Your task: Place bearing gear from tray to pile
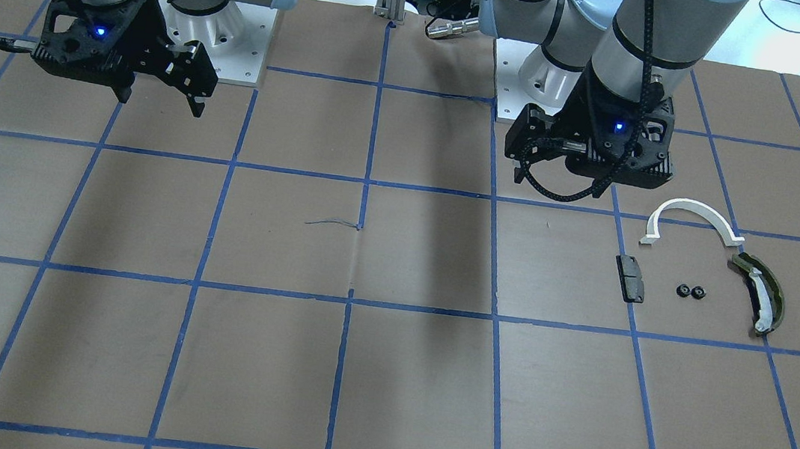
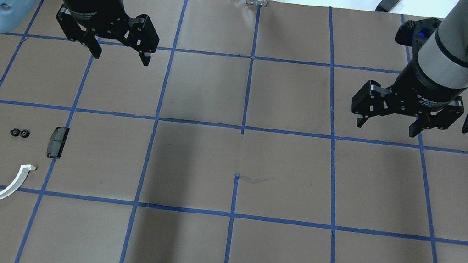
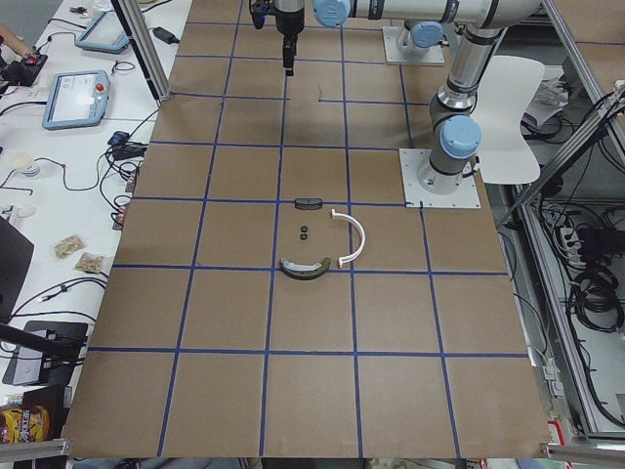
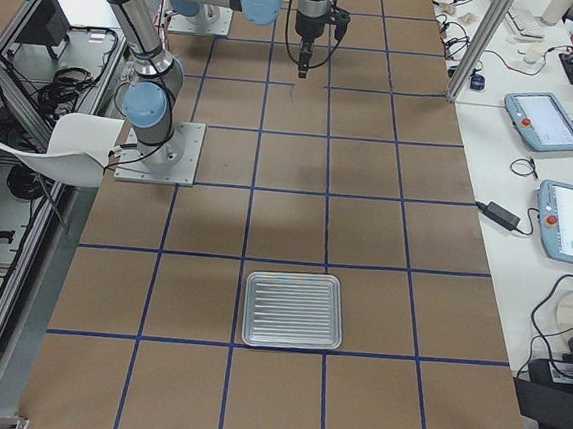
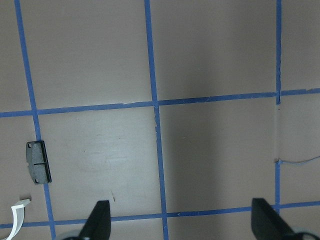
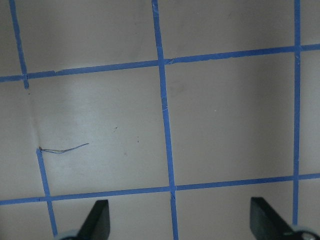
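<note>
ribbed tray (image 4: pixel 293 310) at the right end looks bare. two small bearing gears (image 2: pixel 20 133) lie in the pile (image 2: pixel 58 142), back toward the robot from the left gripper (image 2: pixel 122 58), the nearer one. left and right gripper (image 2: pixel 386 126) both hang wide, empty.

**Pile (image 2: pixel 20 133) at the robot's left, tray (image 4: pixel 293 310) at its right**

On the table (image 2: pixel 225 251), two small gears (image 1: pixel 690 291) lie between the curved piece (image 1: pixel 764 296), outermost, and the rectangular block (image 1: pixel 630 279). The half-ring arc (image 1: pixel 690 204) lies nearer the robot. The tray sits well apart.
</note>
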Robot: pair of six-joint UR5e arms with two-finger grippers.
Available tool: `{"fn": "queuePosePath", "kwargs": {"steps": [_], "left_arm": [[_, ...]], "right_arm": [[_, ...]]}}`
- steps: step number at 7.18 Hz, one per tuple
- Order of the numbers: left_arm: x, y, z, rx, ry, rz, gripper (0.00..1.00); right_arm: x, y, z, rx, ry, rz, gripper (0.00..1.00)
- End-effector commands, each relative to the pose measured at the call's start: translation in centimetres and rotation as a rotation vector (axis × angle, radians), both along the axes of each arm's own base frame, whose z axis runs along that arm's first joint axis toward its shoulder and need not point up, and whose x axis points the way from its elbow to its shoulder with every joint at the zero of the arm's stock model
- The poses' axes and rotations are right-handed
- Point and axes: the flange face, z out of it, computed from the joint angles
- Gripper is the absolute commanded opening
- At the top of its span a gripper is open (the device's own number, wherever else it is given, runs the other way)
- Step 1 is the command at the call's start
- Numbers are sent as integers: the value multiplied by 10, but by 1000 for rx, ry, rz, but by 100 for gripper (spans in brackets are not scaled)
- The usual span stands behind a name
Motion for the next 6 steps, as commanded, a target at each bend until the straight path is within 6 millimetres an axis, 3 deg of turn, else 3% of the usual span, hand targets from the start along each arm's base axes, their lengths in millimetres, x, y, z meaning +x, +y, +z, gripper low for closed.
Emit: {"fn": "queuePosePath", "kwargs": {"steps": [1, 6], "left_arm": [[0, 0, 1, -4, 3, 0, 100], [0, -1, 6, -15, -1, -10, 100]], "right_arm": [[0, 0, 0, 0, 0, 0, 100], [0, 0, 0, -2, 0, 0, 100]]}}
